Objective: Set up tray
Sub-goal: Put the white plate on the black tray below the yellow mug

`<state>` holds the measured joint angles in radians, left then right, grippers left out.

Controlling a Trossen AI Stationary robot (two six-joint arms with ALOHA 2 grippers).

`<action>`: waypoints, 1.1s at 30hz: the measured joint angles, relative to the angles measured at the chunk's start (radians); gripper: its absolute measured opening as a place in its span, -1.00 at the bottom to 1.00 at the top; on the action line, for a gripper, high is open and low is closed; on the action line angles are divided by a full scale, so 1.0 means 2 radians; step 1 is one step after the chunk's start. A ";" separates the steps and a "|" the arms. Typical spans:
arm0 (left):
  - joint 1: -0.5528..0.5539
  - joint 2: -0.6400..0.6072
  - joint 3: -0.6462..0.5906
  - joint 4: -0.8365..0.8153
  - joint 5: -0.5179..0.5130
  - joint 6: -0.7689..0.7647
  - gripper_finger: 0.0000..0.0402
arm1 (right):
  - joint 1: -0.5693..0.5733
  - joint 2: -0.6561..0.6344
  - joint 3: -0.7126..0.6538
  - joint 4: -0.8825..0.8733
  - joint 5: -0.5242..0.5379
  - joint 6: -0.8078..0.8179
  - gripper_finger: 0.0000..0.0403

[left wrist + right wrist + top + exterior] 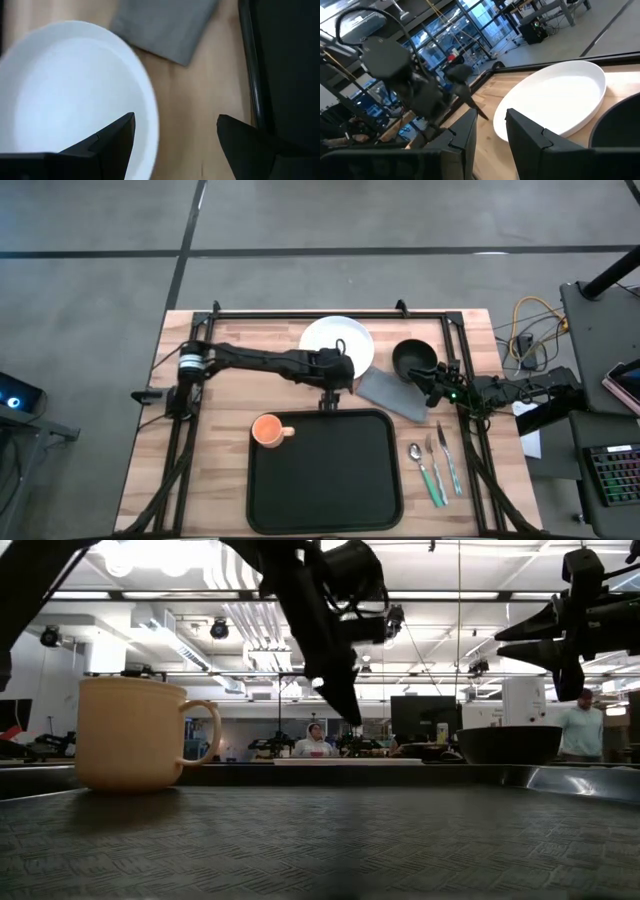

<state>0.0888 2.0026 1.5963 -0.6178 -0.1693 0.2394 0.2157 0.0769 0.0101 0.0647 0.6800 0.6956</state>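
Black tray (325, 475) sits at the table's near edge, centre, orange mug (267, 430) in its far-left corner. Left gripper (338, 372) hangs spread over the near rim of the white plate (330, 340), toward the far edge; risk: one finger lands on the glazed rim, plate skids into the grey napkin (392, 394). Right gripper (437, 385), by the dark bowl (413, 359), narrowly parted

The high view looks straight down on the whole table (215, 470), floor around it. The low view sits at tray (330, 840) level, close behind the cup (135, 733), facing level into the room. The left wrist view looks closely down on the plate (65, 100); the right wrist view looks across the same plate (555, 97) toward the left arm (415, 95).
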 joint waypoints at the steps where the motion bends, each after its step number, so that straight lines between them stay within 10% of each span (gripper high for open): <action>1: 0.000 0.005 0.000 -0.001 0.000 0.004 0.29 | 0.000 0.000 0.000 0.000 0.000 0.000 -0.53; 33: 0.046 0.011 -0.088 0.039 0.011 0.067 0.27 | 0.000 0.003 0.000 0.000 0.000 -0.013 -0.53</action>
<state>0.1817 2.0247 1.4194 -0.5402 -0.1482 0.3731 0.2157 0.0822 0.0101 0.0647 0.6804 0.6700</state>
